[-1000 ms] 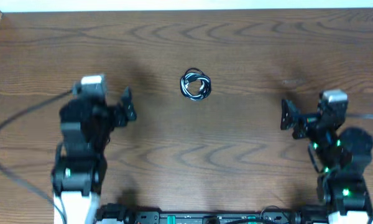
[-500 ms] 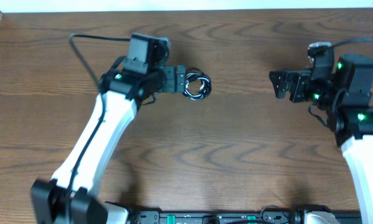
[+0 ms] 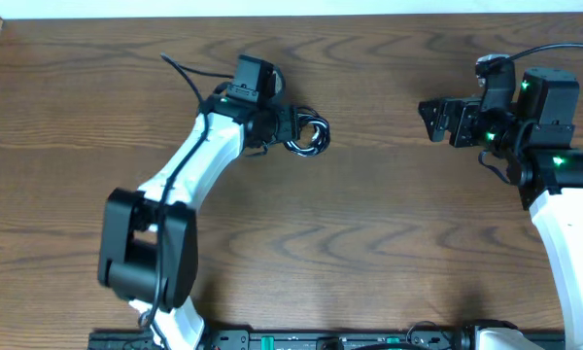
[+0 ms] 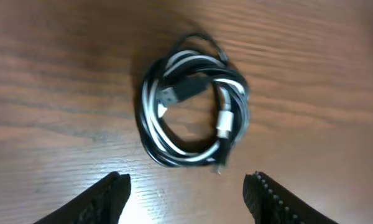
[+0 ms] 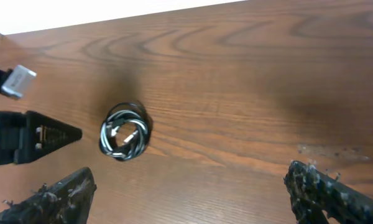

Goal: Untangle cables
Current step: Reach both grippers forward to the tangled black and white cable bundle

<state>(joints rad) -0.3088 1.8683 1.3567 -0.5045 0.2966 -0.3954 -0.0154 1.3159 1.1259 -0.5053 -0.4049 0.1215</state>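
Two cables (image 4: 152, 118) — one white, one black

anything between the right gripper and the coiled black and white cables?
Nothing. Only bare wooden tabletop lies between the right gripper and the coiled black-and-white cables, as the overhead and right wrist views show.

The white-and-black left arm (image 3: 189, 170) reaches forward, its black two-finger left hand (image 3: 290, 127) open; the black right hand (image 3: 433, 119) is open too.
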